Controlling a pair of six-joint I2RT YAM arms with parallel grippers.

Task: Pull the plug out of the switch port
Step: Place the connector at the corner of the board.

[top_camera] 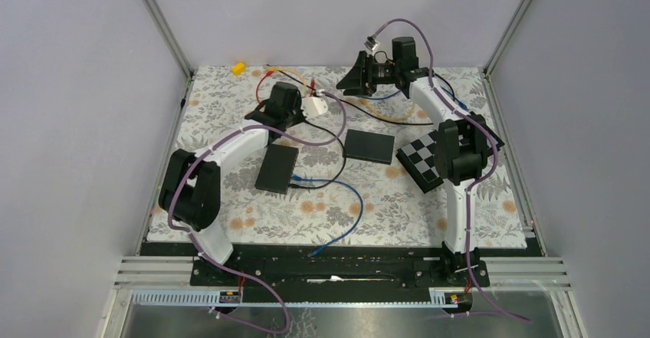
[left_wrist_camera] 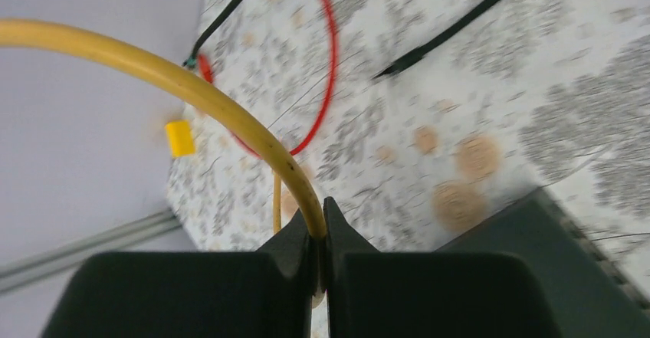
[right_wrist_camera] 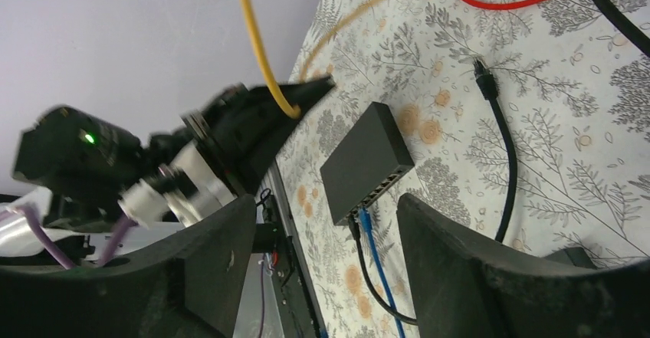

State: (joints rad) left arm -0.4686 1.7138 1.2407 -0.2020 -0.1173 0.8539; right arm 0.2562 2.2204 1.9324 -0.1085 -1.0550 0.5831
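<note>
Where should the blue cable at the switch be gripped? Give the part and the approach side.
Grip the blue plug by its body, right at the switch port face, not the slack cable. Come from above on the port side: the switch lies flat, and a black plug sits close beside, so sideways room is likely tight.

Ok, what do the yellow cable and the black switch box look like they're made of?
The yellow cable: probably a rubbery plastic jacket, smooth, slightly glossy; it bends in a soft curve. The switch box: matte black, hard flat faces; painted metal or plastic, cannot tell which.
</note>
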